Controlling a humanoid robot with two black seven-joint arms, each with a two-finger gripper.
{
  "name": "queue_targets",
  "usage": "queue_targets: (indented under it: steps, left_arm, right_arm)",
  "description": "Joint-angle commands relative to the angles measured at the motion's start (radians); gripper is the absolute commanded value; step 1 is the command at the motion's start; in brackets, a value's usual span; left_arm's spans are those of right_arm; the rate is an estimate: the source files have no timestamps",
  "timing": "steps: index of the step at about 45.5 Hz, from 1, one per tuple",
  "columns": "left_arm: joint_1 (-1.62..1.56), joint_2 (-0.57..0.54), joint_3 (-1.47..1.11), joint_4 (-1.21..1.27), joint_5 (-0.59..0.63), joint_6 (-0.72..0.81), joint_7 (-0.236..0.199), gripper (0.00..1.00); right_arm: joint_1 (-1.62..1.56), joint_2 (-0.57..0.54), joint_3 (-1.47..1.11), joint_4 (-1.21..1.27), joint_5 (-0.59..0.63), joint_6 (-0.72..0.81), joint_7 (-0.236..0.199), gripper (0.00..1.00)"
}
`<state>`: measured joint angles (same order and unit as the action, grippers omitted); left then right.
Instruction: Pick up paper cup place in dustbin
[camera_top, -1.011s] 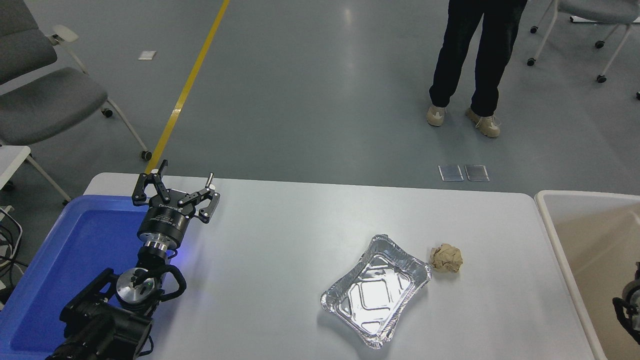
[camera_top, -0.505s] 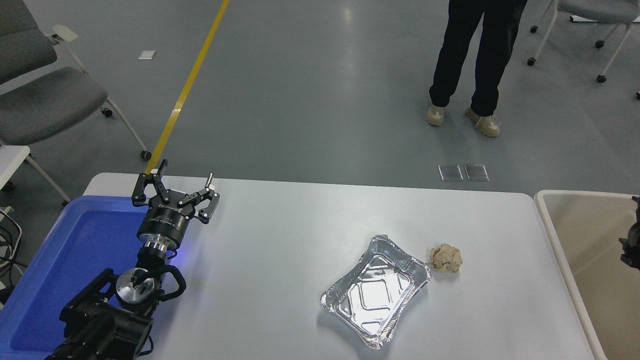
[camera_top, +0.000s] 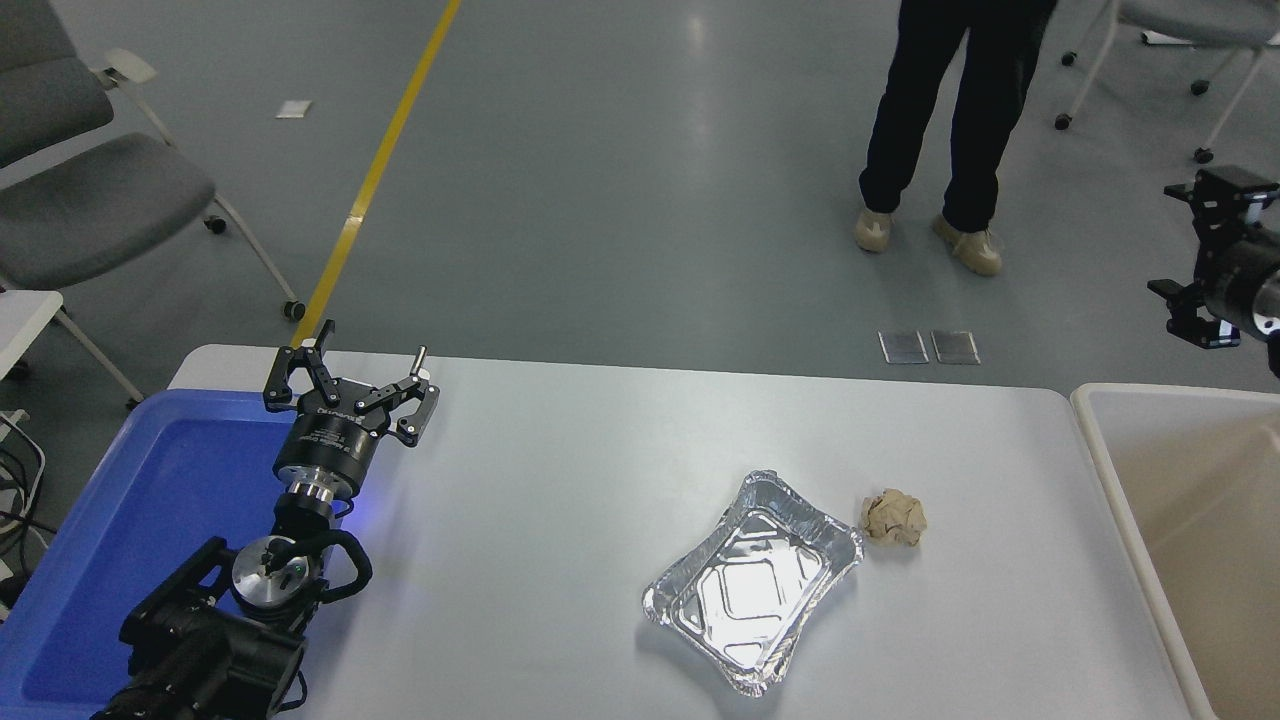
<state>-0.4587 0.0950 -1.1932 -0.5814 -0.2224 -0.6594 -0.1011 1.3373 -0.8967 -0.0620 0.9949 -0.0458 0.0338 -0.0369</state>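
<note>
The right gripper (camera_top: 1195, 255) is hovering high beyond the smooth beige plastic dustbin (camera_top: 1100, 440), its opening unclear; no paper cup is showing. The left gripper (camera_top: 355, 375) is resting spread wide.

Mostly plastic and foil here
Shiny crinkled foil tray (camera_top: 752, 585), rough crumpled paper ball (camera_top: 894, 518), glossy blue plastic tray (camera_top: 140, 520), smooth matt table (camera_top: 560, 480).

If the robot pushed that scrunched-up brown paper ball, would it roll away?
Probably only a little. The crumpled brown paper ball looks lumpy, so it would likely wobble and stop soon. It seems light, so a small push should move it. It lies close to the shiny foil tray and might bump it.
</note>
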Motion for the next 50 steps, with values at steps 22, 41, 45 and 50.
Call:
queue_targets:
  steps: [22,41,45,50]
  left_arm:
    - [0.0,0.0,0.0,0.0,0.0,0.001,0.0,0.99]
    - [0.0,0.0,0.0,0.0,0.0,0.001,0.001,0.99]
    - [0.0,0.0,0.0,0.0,0.0,0.001,0.0,0.99]
    - [0.0,0.0,0.0,0.0,0.0,0.001,0.0,0.99]
  right_arm:
    - [0.99,0.271,-1.297,0.488,-0.275,0.08,0.219,1.0]
    - [1.04,0.446,-1.345,0.654,-0.431,0.248,0.215,1.0]
    - [1.042,0.472,-1.345,0.686,-0.428,0.285,0.209,1.0]
    - [1.047,0.48,-1.343,0.717,-0.425,0.331,0.204,1.0]
